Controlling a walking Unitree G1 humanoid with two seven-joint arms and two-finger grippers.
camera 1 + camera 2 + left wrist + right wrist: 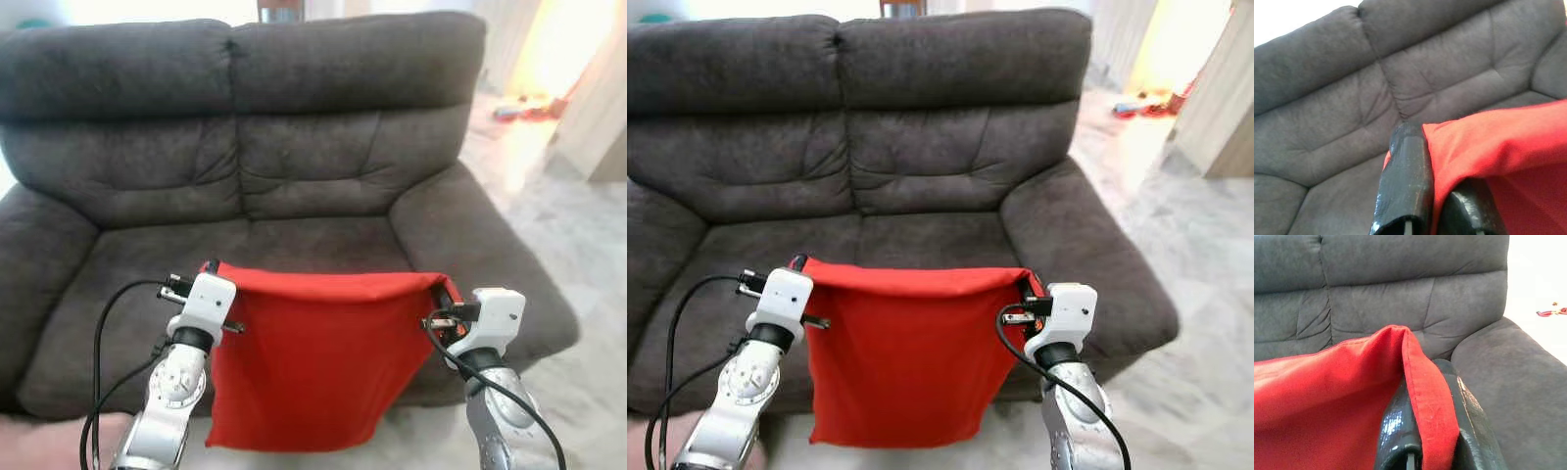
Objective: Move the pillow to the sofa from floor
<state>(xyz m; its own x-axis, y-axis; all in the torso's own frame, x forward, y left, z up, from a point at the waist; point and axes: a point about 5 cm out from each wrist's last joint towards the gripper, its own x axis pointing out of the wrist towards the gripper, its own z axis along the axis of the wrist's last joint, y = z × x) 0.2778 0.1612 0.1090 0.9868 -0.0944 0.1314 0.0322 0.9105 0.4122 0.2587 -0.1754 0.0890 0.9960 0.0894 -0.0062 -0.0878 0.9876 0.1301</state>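
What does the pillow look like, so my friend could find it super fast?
Look for the big dark grey sofa. Just in front of its seat, a flat bright red pillow hangs by its top corners, pinched between the left gripper and the right gripper. It is the one bright red thing against all that grey.

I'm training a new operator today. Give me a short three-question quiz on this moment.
1. True or false: the red pillow already lies on the sofa seat.
2. Which tool pinches which top corner?
3. The pillow hangs: A) behind the sofa B) in front of the seat C) on an armrest.

Key:
1. False; it hangs in the air.
2. Left tool holds the robot's left corner, right tool the right corner.
3. B
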